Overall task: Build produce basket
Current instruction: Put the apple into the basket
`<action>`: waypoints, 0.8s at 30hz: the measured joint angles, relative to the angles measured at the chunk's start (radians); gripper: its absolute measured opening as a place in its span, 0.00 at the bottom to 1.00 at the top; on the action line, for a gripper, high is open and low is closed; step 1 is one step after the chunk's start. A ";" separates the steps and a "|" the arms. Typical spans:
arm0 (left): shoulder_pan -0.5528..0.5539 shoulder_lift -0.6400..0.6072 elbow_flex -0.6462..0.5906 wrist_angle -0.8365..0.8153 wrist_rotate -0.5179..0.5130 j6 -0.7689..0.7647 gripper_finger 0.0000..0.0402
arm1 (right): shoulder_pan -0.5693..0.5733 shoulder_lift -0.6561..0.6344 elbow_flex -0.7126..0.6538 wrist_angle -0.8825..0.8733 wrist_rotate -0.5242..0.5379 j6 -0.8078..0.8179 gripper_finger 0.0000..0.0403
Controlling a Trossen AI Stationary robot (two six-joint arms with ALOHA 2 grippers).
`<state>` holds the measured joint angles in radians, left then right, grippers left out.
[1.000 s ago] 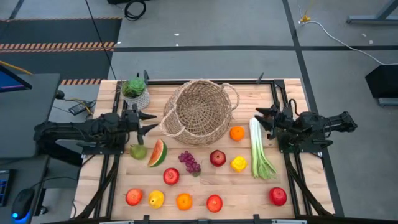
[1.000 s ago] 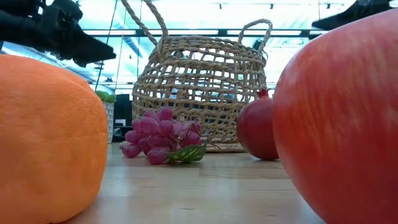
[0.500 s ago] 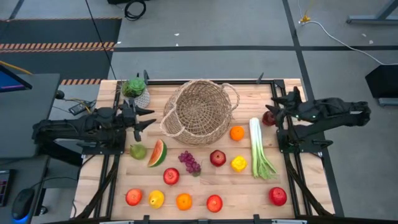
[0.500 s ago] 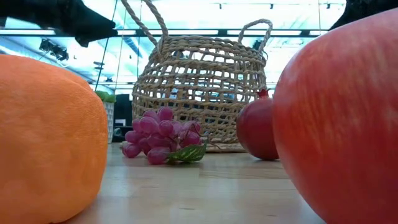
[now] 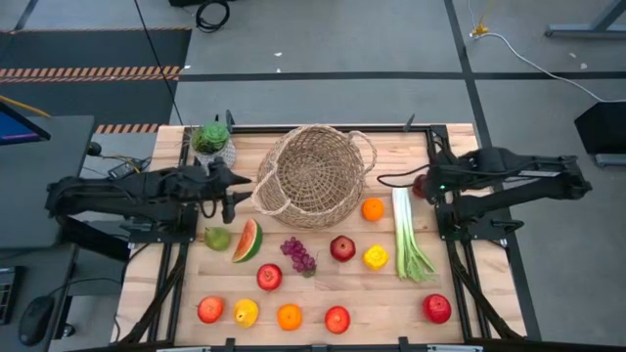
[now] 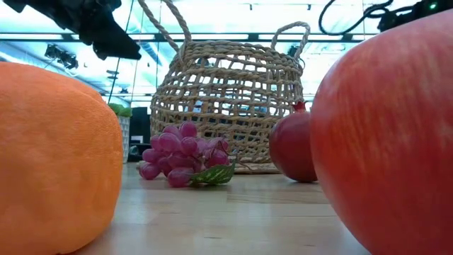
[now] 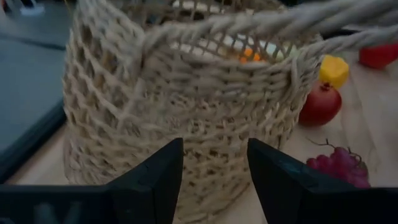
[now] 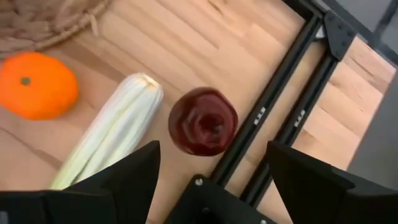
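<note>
Two dark matte arms, black cable looped on right arm [image 5: 509,176]; smooth black wedge-shaped fingers [image 7: 152,180].

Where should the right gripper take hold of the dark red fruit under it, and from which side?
Come straight down from above. The dark red fruit is round, sits apart from the leek and beside the black frame rail, and the open right gripper already hangs over it. Probably best to close across its widest middle, fingers set along the rail so neither lands on rail or leek.

The basket [image 5: 313,176] blocks the left claw [image 5: 238,191] just ahead. Beneath the open right claw [image 8: 208,180], a dark red fruit [image 8: 203,121] lies unobstructed, leek [image 8: 109,140] just beside it.
</note>
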<state>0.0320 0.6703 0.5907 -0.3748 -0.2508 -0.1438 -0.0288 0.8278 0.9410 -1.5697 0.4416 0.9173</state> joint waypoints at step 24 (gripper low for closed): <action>-0.129 0.032 -0.001 0.009 0.000 0.027 0.41 | -0.309 0.163 -0.001 0.097 -0.153 0.002 0.80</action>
<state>-0.0966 0.7025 0.5900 -0.3661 -0.2504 -0.1167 -0.3376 0.9910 0.9398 -1.4730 0.2884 0.9190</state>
